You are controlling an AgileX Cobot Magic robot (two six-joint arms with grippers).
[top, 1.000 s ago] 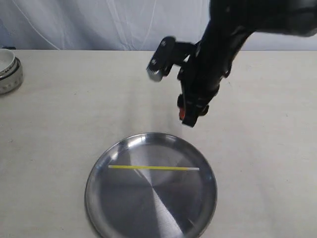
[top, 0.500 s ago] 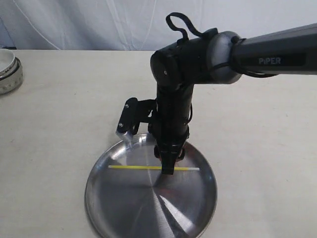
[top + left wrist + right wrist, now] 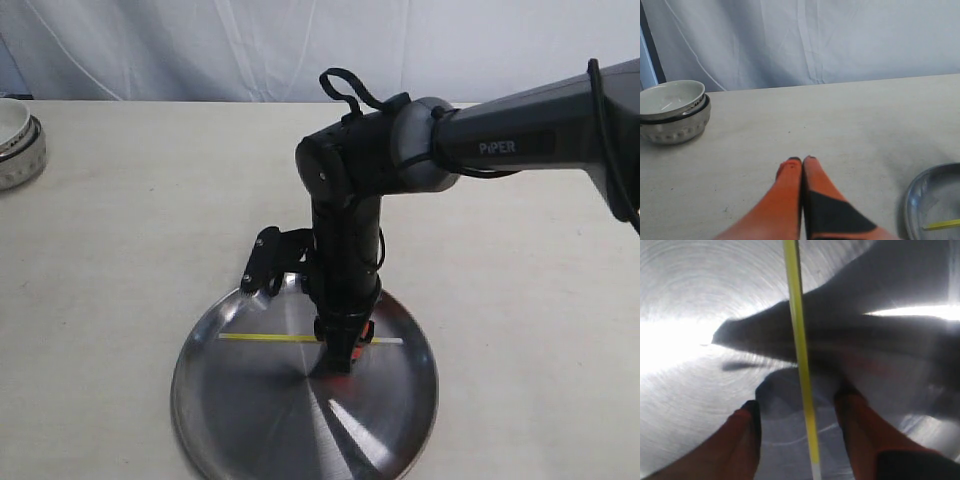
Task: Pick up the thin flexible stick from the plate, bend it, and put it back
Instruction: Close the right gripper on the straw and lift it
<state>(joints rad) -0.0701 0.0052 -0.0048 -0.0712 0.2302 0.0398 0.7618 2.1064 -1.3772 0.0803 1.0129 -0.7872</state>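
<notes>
The thin yellow stick (image 3: 270, 338) lies straight across the silver plate (image 3: 230, 420), its whitish end toward the right. My right gripper (image 3: 341, 352) points down onto the plate and straddles the stick near that whitish end. In the right wrist view the stick (image 3: 800, 340) runs between the two orange fingers (image 3: 742, 440), which stand apart on either side of it, so the right gripper (image 3: 799, 402) is open. My left gripper (image 3: 802, 161) hovers over bare table, shut with nothing in it; the plate's rim (image 3: 912, 200) and the stick's tip (image 3: 942, 225) show at that view's edge.
A small white ceramic bowl (image 3: 18, 140) sits at the far left edge of the table, also seen as the bowl (image 3: 672, 110) in the left wrist view. A white cloth backdrop hangs behind the beige table.
The right arm has come down from above the table's middle onto the plate, lowering until its fingers straddle the stick. The stick has not moved.
</notes>
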